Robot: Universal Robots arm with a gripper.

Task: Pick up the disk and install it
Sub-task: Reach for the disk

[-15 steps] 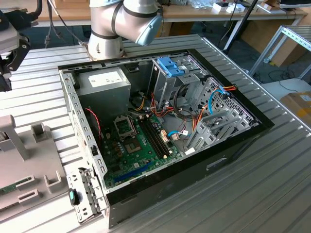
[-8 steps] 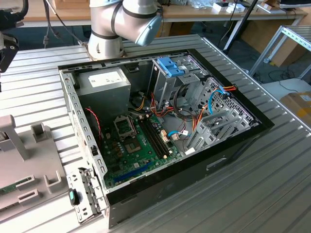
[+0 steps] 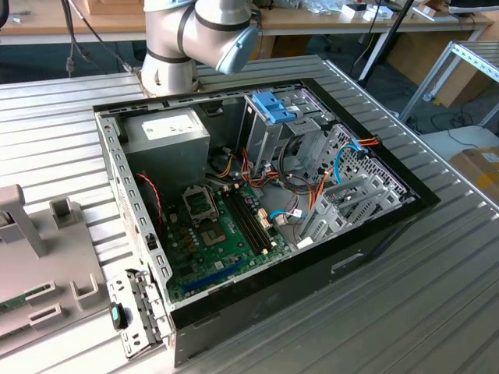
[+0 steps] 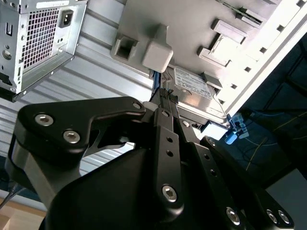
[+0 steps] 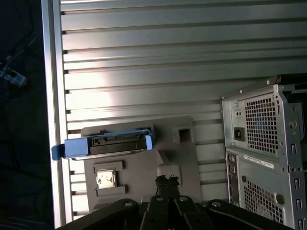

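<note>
Fixture: a grey moulded tray (image 3: 47,273) sits on the slatted metal surface (image 3: 437,312) at the exterior view's left, just beside the open computer case (image 3: 374,249).
Disk: the disk (image 5: 108,145) stands upright in a recess of that tray. Its dark body is in the light-blue carrier, and one blue tab juts past the tray's edge. In the second wrist view its silvery labelled face points sideways. Nothing is touching it.
Hand: the hand (image 5: 166,180) has its fingers drawn together and grips nothing. In both wrist views it hangs over the tray, near the disk but apart from it.
Arm: the base of the arm (image 3: 195,31) stands on the surface on the far side of the case, as the exterior view shows it.
Case: it lies on its side with the cover off, so the board, the power supply and the loose cables are exposed.
Drive cage: a tall metal cage (image 3: 269,136) rises towards the exterior view's right of the board, with a blue-tabbed bracket (image 3: 274,107) on top. I cannot tell from here which bay is meant for the disk.
Done so far: judging by how things lie, the hand has only reached the tray's neighbourhood.
Left to do: all of the task, by my reading. The disk has not been picked up and has not been installed.
</note>
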